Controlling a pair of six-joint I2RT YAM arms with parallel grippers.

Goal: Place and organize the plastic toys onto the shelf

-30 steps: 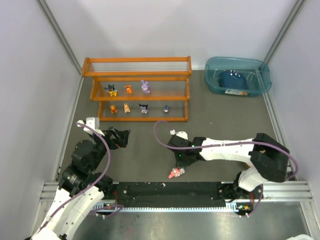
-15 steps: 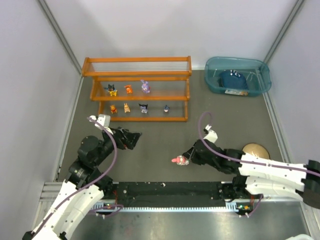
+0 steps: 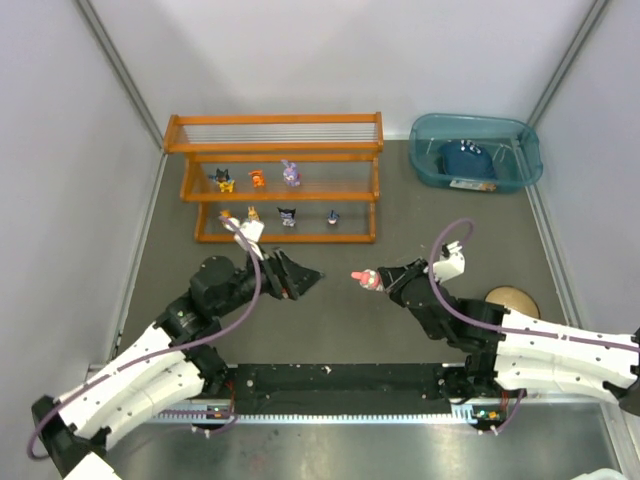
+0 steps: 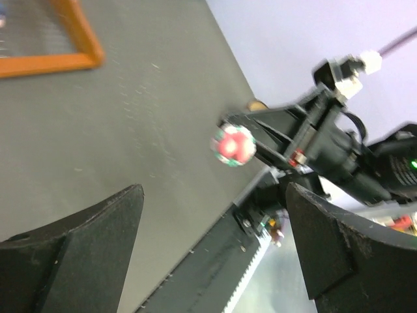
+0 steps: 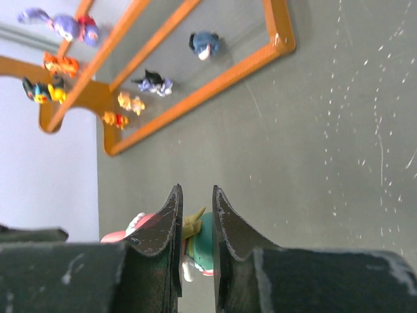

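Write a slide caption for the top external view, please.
Right gripper holds a pink toy toward the open left gripper, near the orange shelf.

Mid-table, the right gripper point(image 3: 377, 280) pinches a small pink-red-white plastic figurine point(image 3: 360, 278), pointed at the left gripper point(image 3: 308, 278) close by. Far left, more little figurines point(image 3: 257, 179) stand on the orange wire-tiered shelf point(image 3: 275, 157).

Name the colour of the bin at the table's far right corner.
The bin is translucent teal, which shows best in the top external view.
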